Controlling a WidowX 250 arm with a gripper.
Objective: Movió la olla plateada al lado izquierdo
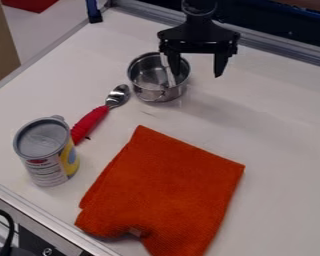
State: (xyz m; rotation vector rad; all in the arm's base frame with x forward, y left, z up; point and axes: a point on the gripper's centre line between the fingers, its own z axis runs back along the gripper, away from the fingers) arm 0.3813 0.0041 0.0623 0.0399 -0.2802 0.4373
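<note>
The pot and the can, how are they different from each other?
The pot is open at the top, while the can has a grey lid on. The pot is low and squat; the can is taller than it is wide. The pot is plain shiny silver, whereas the can has a printed label with some yellow. Both are round and stand upright on the table.

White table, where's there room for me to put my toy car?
The biggest bare patch of the table is right of the orange cloth and the pot in the picture. Another lies between the spoon and the table's upper-left edge. It's crowded where can, spoon and cloth bunch up, and around the pot under the gripper.
</note>
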